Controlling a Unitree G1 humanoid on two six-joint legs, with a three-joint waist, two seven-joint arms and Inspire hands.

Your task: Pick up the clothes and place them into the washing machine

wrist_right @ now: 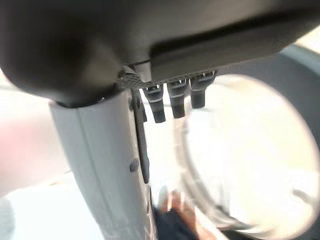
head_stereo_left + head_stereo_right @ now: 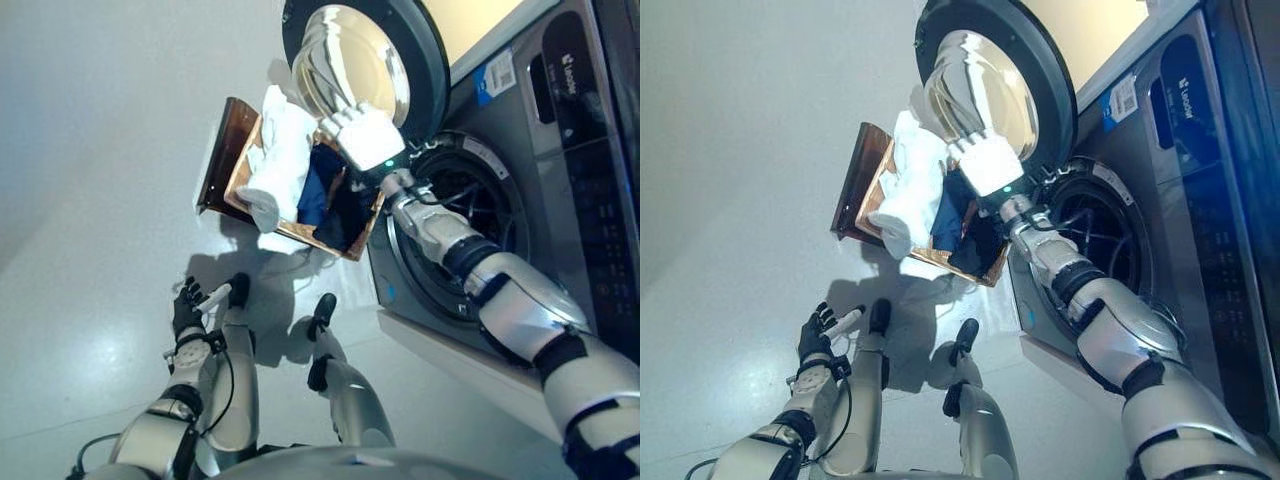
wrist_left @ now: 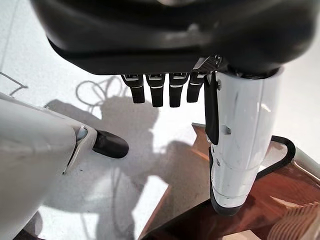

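While the right hand (image 2: 984, 163) hovers open-fingered, white clothes (image 2: 908, 185) stretch lengthwise along the basket (image 2: 855, 180).

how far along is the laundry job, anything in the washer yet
Done: the round washing machine door stands open. In hand: nothing. The right robot hand hovers open above the brown wooden basket, holding no cloth; the left robot hand hangs open near the floor. Left: the white cloth and dark blue cloth remain in the basket. The dark drum shows no clothes.
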